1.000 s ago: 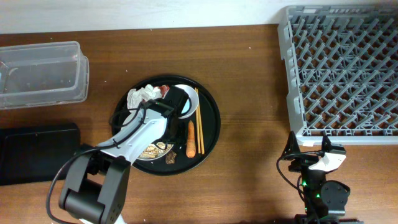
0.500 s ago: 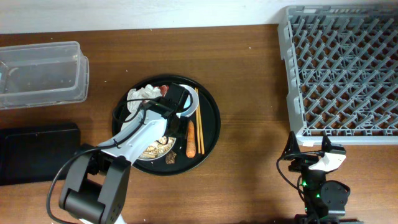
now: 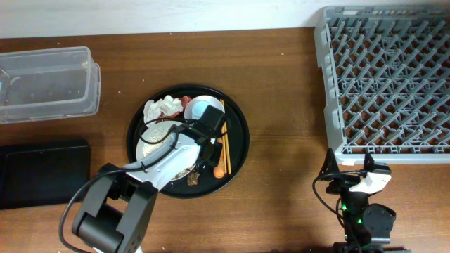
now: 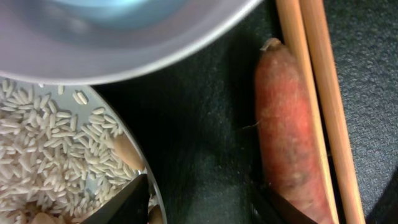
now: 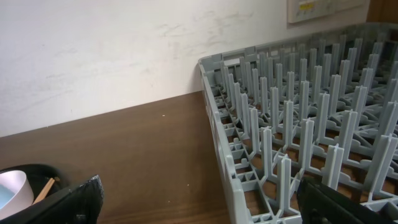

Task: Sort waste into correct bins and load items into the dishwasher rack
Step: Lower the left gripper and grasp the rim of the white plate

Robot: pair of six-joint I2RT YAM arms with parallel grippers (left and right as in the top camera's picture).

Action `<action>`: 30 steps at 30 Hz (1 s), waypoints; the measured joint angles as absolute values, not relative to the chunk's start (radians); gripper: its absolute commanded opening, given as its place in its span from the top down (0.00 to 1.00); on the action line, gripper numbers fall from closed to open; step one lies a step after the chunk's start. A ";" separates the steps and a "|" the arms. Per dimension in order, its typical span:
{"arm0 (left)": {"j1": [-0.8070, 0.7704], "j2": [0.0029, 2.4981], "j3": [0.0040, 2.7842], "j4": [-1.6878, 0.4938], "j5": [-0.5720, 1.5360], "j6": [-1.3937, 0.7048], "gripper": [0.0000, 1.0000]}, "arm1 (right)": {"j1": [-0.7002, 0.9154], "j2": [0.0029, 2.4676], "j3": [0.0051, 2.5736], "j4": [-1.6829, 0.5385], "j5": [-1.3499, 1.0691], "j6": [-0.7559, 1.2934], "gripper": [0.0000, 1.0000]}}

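Observation:
My left gripper [image 3: 211, 140] hangs open and empty low over the round black tray [image 3: 242, 133]. In the left wrist view its fingertips [image 4: 199, 208] straddle bare tray. One tip is at the rim of the white plate [image 4: 155, 193] that carries rice scraps [image 4: 50, 155]. The other tip is at the orange carrot [image 4: 286, 124]. Wooden chopsticks [image 4: 317, 93] lie just beyond the carrot. The white bowl [image 3: 200, 109] holds the pale blue cup [image 4: 118, 6]. Crumpled tissue [image 3: 160, 109] and a red wrapper [image 3: 184, 102] lie on the tray. My right gripper [image 3: 349, 169] is open and empty in front of the grey dishwasher rack [image 5: 280, 124].
The clear plastic tub [image 3: 46, 84] stands at the far left, with the shallow black bin [image 3: 42, 172] in front of it. Dark food bits [image 3: 192, 179] lie at the tray's front edge. The rack [image 3: 387, 77] fills the right side.
My left gripper has moved off the bowl, to the right, down beside the carrot. The bowl now shows uncovered. The right arm has not moved.

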State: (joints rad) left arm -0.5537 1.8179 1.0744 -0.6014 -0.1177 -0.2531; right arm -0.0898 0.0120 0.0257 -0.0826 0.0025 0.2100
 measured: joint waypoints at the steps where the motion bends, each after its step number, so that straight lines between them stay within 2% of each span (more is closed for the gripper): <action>1: -0.562 1.818 1.074 -0.601 -0.135 -0.253 0.51 | -0.090 0.012 0.026 -0.083 0.002 0.210 0.02; 13: -0.572 1.818 1.074 -0.596 -0.241 -0.253 0.51 | -0.090 0.012 0.026 -0.083 0.002 0.210 0.01; 30: -0.572 1.818 1.075 -0.602 -0.141 -0.262 0.51 | -0.090 0.012 0.026 -0.083 0.002 0.210 0.02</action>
